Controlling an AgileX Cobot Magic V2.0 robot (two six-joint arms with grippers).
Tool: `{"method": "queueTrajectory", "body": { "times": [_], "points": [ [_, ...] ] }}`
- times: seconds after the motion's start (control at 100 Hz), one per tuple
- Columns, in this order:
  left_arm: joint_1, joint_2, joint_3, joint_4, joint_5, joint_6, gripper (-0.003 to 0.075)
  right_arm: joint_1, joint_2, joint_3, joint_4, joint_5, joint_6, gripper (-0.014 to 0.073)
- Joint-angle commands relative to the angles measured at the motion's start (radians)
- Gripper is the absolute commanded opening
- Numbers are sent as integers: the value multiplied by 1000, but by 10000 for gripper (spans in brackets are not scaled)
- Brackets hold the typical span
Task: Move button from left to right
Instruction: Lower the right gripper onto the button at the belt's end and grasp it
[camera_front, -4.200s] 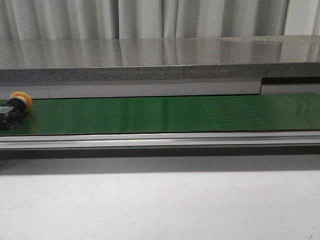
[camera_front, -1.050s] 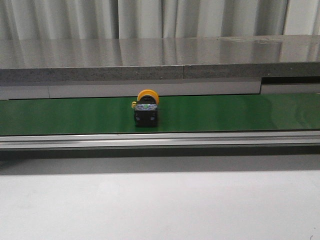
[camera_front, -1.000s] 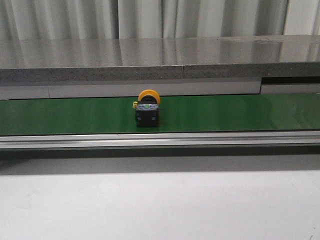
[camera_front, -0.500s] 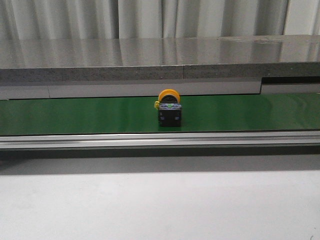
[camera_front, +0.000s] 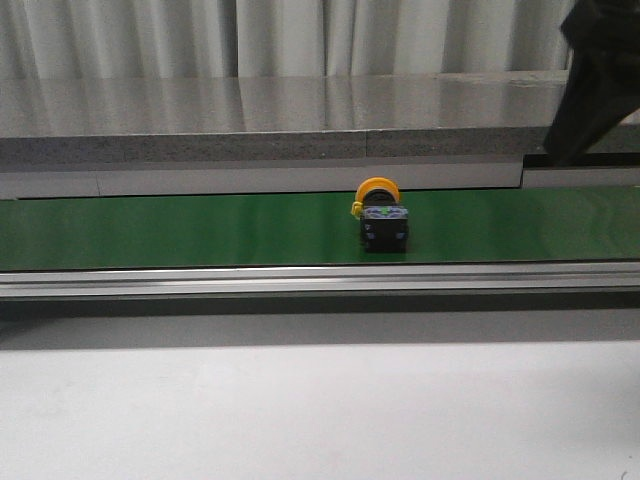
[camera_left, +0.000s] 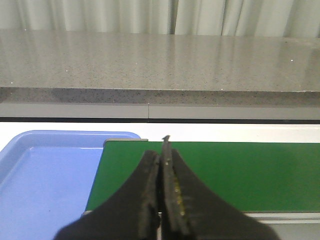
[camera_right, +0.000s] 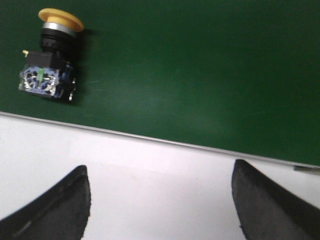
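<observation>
The button (camera_front: 382, 218), a yellow-orange head on a black body with a green mark, lies on the green belt (camera_front: 180, 228) right of the middle. It also shows in the right wrist view (camera_right: 50, 65), head pointing away. My right gripper (camera_right: 160, 195) is open and empty, above the white edge beside the belt; its dark arm (camera_front: 598, 80) shows at the upper right of the front view. My left gripper (camera_left: 162, 170) is shut and empty over the belt's left end; the button is out of that view.
A blue tray (camera_left: 45, 175) sits at the belt's left end. A grey stone ledge (camera_front: 300, 115) runs behind the belt. A metal rail (camera_front: 320, 280) borders its near side, with a white surface (camera_front: 320, 410) in front.
The button has travelled rightward along the belt from the far left to right of the middle. The right arm has come into the front view at the upper right.
</observation>
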Motion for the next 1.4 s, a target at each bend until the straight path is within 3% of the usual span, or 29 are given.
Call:
{"method": "queueTrajectory", "body": {
  "times": [0.0, 0.45, 1.14, 1.23, 1.39],
  "points": [
    [-10, 7, -28, -9, -78, 2, -20, 26, 19, -52, 14, -78, -16, 581],
    [-10, 7, -28, -9, -78, 2, -20, 51, 196, -217, 12, -73, -17, 581],
    [-10, 7, -28, -9, -78, 2, -20, 49, 358, -239, -30, -122, -45, 579],
    [-10, 7, -28, -9, -78, 2, -20, 49, 365, -239, -31, -124, -45, 500],
    [-10, 7, -28, -9, -78, 2, -20, 49, 365, -239, -31, -122, -44, 174]
  ]
}}
